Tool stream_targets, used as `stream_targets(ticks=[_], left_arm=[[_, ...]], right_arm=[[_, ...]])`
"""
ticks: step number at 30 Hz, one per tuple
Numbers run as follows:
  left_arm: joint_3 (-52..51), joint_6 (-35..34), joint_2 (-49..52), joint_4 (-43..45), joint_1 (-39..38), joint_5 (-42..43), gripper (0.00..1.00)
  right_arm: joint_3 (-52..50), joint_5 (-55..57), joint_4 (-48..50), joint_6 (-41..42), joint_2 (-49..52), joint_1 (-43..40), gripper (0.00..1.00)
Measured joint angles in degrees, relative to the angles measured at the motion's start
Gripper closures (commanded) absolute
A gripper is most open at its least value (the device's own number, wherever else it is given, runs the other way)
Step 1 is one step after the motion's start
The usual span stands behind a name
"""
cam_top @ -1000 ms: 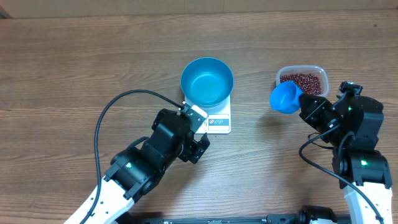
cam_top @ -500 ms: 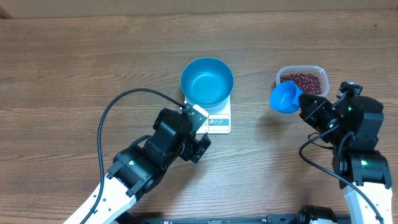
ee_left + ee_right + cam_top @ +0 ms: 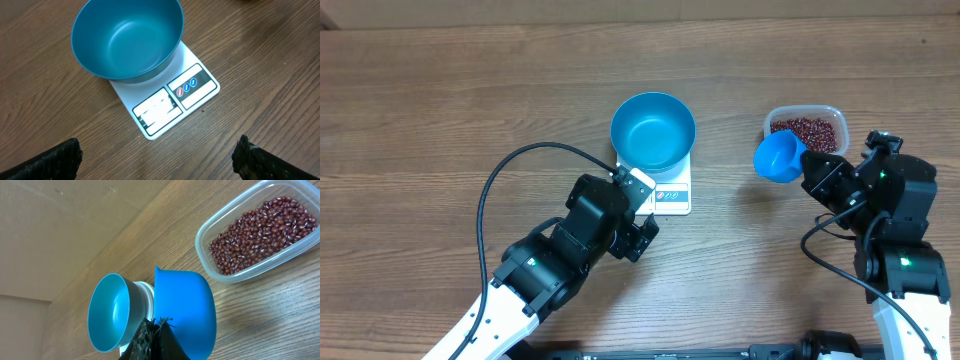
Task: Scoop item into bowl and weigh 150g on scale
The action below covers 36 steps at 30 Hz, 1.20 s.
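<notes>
Wood-grain table [image 3: 420, 100] under everything. Left arm [image 3: 550, 265] in from bottom left, black cable [image 3: 479, 225] looping out beside it. Right arm [image 3: 895, 200] in from bottom right.

Blue bowl [image 3: 653, 130] upright on the white scale [image 3: 672, 196], near table centre. Covers the scale's far part; display window and label strip exposed along the near edge. Display not readable.

Clear tub [image 3: 805, 128] flat on the table, well right of the bowl, apart from the scale.

Left gripper [image 3: 157, 150] just in front of the scale's near edge, fingers spread wide, nothing between them. Not touching the scale corner: held well above its height.

Right gripper [image 3: 812, 170] pinched tight on the handle end of the blue scoop [image 3: 779, 157]. Scoop up off the table, between bowl and tub, just beside the tub's near-left corner, open side facing up and left in the overhead view.

Red-brown beans [image 3: 260, 232] in the tub, a loose layer across its floor.
</notes>
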Motion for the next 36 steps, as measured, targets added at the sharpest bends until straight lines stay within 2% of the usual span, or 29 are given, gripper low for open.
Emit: stream_targets(ticks=[12, 16, 24, 31, 36], left_arm=[[0.00, 0.00, 0.00, 0.00, 0.00, 0.00, 0.01], [0.00, 0.00, 0.00, -0.02, 0.00, 0.00, 0.01], [-0.02, 0.00, 0.00, -0.04, 0.00, 0.00, 0.01], [-0.02, -0.02, 0.00, -0.11, 0.00, 0.00, 0.01], [-0.02, -0.13, 0.00, -0.22, 0.00, 0.00, 0.00]], right_arm=[[0.17, -0.70, -0.04, -0.72, 0.00, 0.00, 0.96], [3.45, -1.57, -2.08, -1.73, 0.17, 0.00, 0.96], [20.44, -0.57, -13.03, -6.56, 8.44, 0.00, 0.96], [38.71, 7.80, -28.26, -11.47, 23.69, 0.00, 0.96], [50.03, 14.10, -33.92, -16.26, 33.94, 0.00, 0.96]])
